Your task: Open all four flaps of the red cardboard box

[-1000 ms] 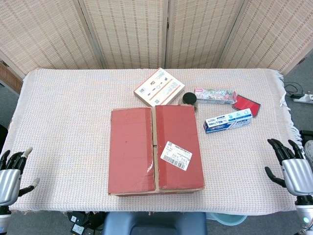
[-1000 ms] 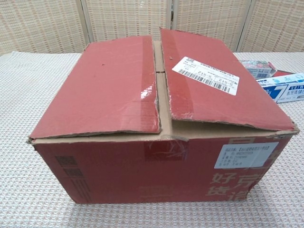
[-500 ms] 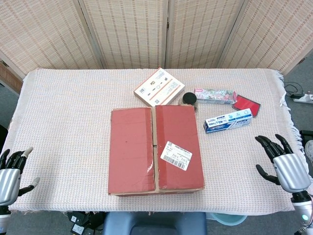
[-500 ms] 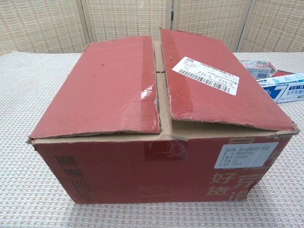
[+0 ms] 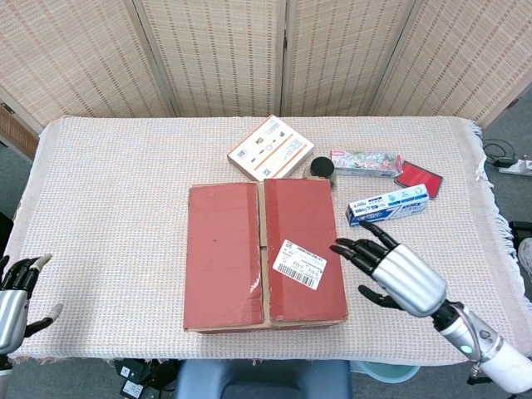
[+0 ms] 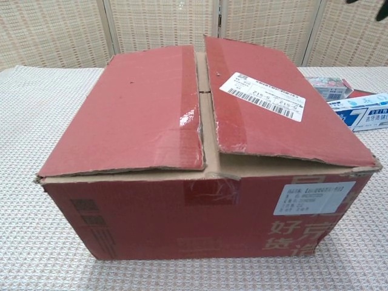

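1. Box [image 5: 264, 253]: red cardboard, near the table's [image 5: 108, 191] front edge, about midway along it; both top flaps down, with a narrow seam between them.
2. Left flap [image 5: 223, 253] flat; right flap [image 5: 303, 249], bearing a white label [image 5: 299, 264], slightly raised at its inner edge in the chest view.
3. Probably light and stiff cardboard; flaps likely to hinge along the long side creases, with torn tape at the front seam offering little hold.
4. Best purchase, by judgement: fingertips hooked under a flap's free inner edge along the seam, then swung outward; inner flaps hidden beneath.
5. Right hand [image 5: 399, 276] empty, fingers [image 5: 353, 249] spread and pointing toward the box, hovering just beside the right flap's outer edge, near the label; contact not evident.
6. Left hand [image 5: 15, 303] empty, fingers apart, at the front left corner of the table, well apart from the box.
7. Behind the box, toward the far edge: a white carton [image 5: 271, 148], a dark round item [image 5: 322, 169], and small packets.
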`<state>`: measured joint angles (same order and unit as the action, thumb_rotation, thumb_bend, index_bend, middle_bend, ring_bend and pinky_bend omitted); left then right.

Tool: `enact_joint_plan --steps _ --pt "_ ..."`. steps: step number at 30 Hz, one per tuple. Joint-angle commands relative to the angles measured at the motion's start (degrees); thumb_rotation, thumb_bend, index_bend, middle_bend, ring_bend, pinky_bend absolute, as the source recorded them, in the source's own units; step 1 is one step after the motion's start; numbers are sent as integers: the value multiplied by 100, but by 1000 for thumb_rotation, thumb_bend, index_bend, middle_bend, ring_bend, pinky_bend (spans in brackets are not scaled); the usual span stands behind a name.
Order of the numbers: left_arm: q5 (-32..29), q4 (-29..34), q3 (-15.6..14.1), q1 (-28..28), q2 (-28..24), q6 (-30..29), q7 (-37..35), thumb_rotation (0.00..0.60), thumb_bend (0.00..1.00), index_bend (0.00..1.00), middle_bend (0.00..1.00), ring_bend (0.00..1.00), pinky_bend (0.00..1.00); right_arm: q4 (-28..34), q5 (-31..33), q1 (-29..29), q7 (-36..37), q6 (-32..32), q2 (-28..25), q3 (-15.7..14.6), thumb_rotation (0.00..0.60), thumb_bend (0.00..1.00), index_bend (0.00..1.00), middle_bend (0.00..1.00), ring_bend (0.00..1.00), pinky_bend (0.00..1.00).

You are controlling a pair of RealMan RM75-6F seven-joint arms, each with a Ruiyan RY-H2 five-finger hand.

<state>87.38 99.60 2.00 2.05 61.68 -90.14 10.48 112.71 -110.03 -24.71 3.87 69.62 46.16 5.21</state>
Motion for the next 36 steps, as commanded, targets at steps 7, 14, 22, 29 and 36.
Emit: enact_joint_plan --steps 7,14,22,29,36 --pt "-51 15 -16 -24 -19 37 -16 600 267 172 215 182 0 767 243 -1104 -314 -1542 160 314 259 159 107 189 214 0" --pt "-108 -32 -9 -35 -10 66 -43 600 267 171 215 181 0 867 736 -1650 -407 -2160 480 513 155 108 149 202 242 0" --pt "-132 -68 -13 -52 -3 78 -88 600 267 171 215 178 0 783 1256 -2180 -893 -2752 858 681 150 107 226 270 257 0" --pt "-187 -93 -21 -78 -33 105 -202 600 260 150 215 174 0 633 1652 -2407 -1469 -2885 1250 726 144 107 263 289 270 0" --pt "-230 -116 -18 -72 -32 159 -235 600 254 147 215 172 0 572 2033 -2533 -1939 -2994 1444 648 145 107 305 323 278 0"
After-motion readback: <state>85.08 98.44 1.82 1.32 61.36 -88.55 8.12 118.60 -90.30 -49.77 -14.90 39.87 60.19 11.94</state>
